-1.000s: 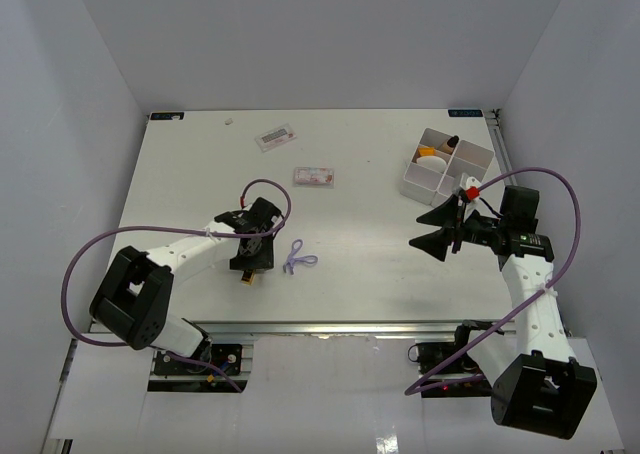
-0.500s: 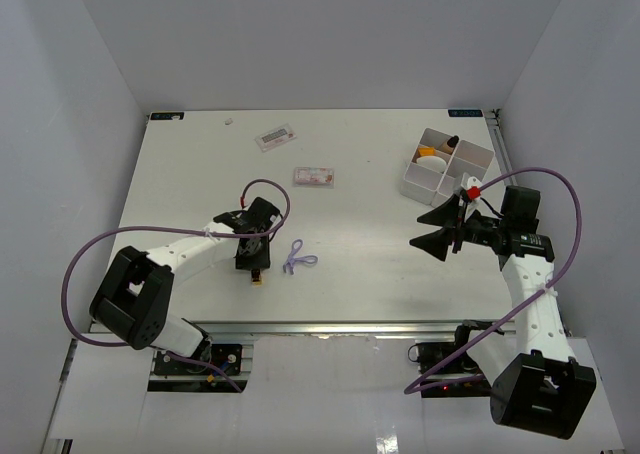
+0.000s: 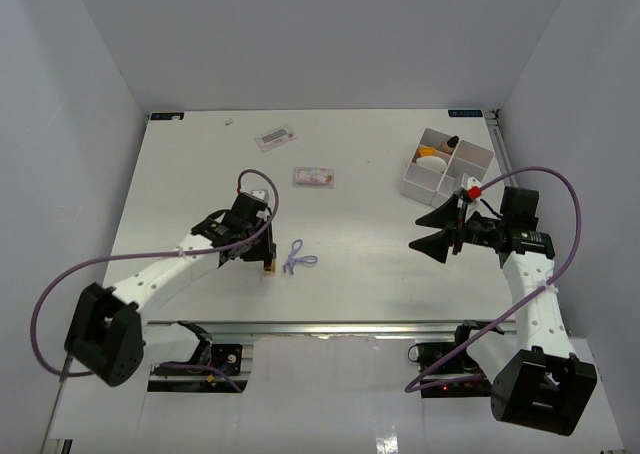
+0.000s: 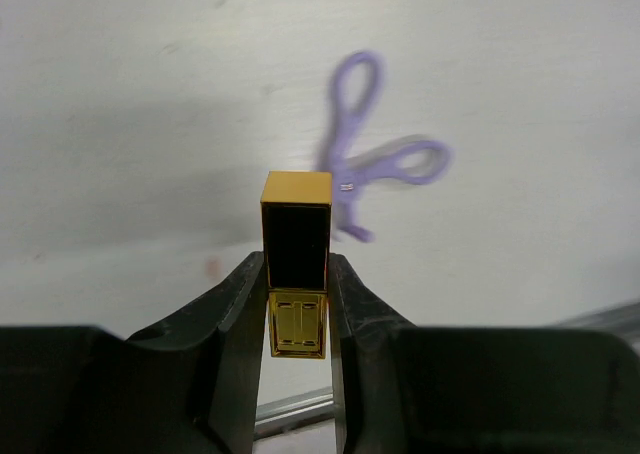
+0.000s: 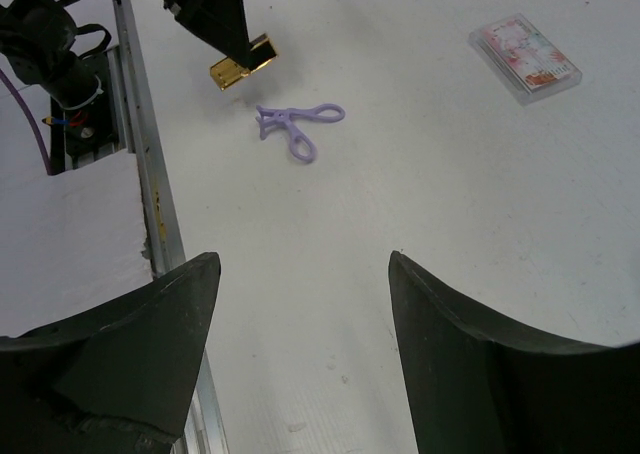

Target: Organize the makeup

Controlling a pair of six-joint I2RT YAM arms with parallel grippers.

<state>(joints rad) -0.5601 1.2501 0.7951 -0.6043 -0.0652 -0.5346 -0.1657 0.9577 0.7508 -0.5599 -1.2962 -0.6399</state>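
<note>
Left wrist view: left gripper (image 4: 296,271) clamps narrow on the gold-and-black lipstick tube (image 4: 296,232), low on its body, beside the purple tool (image 4: 372,162) and well apart from the tray (image 3: 418,186). Right gripper (image 5: 300,264) stands wide, empty. Risk: the smooth tube could pivot or slip from this low pinch in transit.

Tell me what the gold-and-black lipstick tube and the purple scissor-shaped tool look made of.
Gold-and-black lipstick tube: probably metal or metallised plastic, since its gold ends shine and edges are crisp; black middle glossy. Purple scissor-shaped tool: likely moulded plastic, matte, one even colour without glints.
</note>
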